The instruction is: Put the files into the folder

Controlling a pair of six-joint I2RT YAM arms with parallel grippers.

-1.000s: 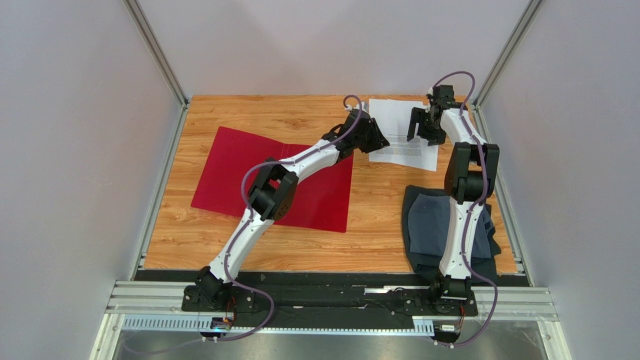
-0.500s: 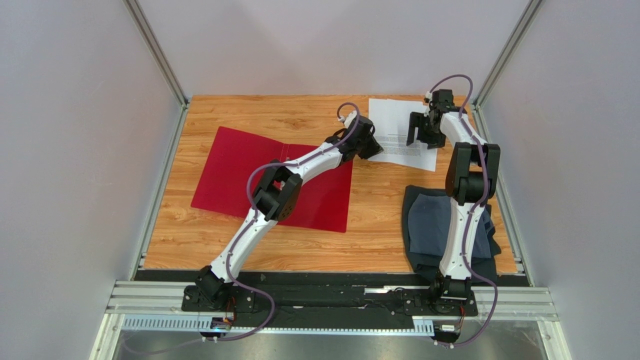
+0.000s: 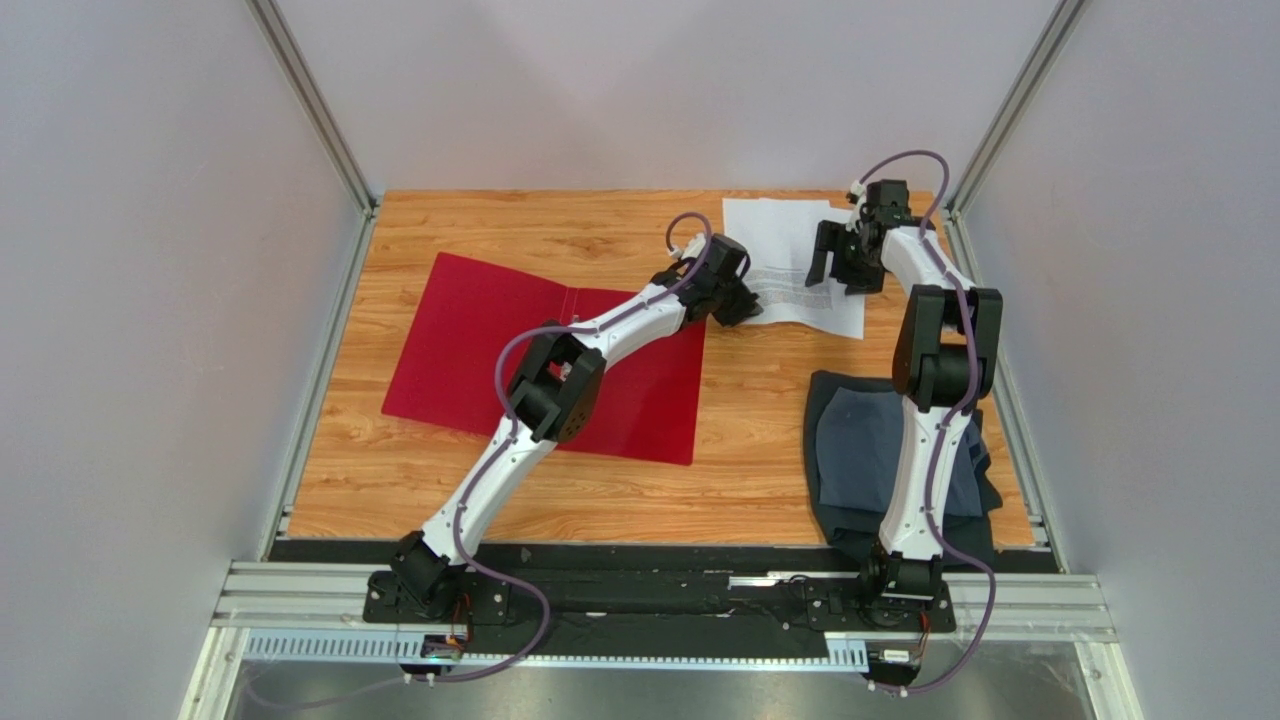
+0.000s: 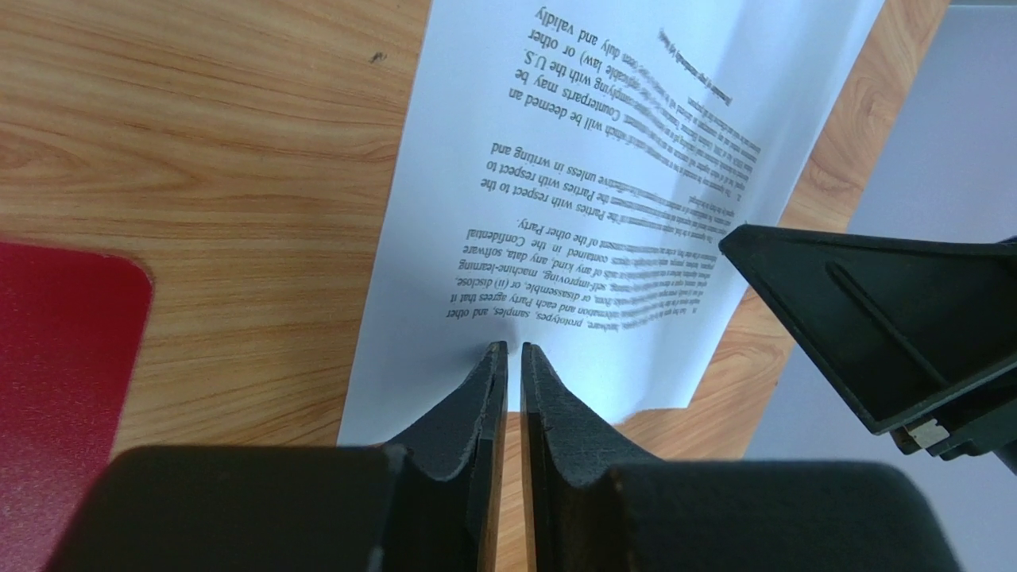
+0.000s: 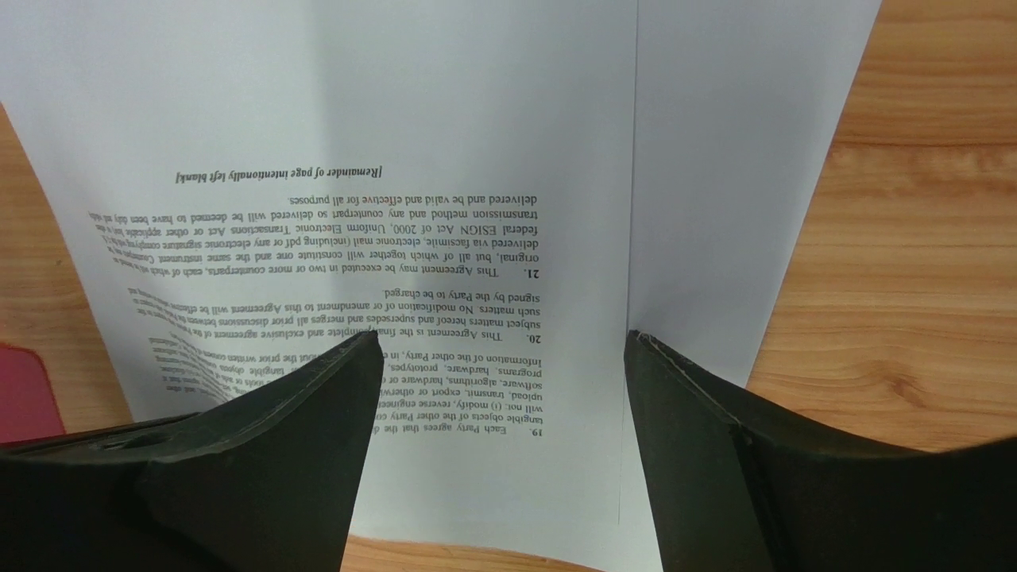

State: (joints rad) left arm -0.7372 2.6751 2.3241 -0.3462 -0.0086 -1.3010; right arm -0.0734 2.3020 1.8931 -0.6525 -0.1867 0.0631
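Note:
The red folder (image 3: 496, 353) lies open on the wooden table, left of centre; its corner shows in the left wrist view (image 4: 60, 358). The files (image 3: 789, 270), white printed sheets, lie at the back right. My left gripper (image 3: 739, 308) is shut on the near left edge of the top sheet (image 4: 597, 179), which lifts slightly there (image 4: 515, 348). My right gripper (image 3: 834, 270) is open and hovers just above the sheets (image 5: 501, 340). In the right wrist view a second sheet (image 5: 740, 179) sticks out to the right from under the top sheet (image 5: 418, 119).
A dark grey-blue folded cloth (image 3: 887, 450) lies at the right front, round the right arm. Metal frame posts and grey walls border the table. A right finger (image 4: 883, 322) shows in the left wrist view, close to the left gripper.
My left gripper has come down and shut on the edge of the top sheet, and the sheets have slid slightly left. My right gripper stayed open over them, shifting slightly.

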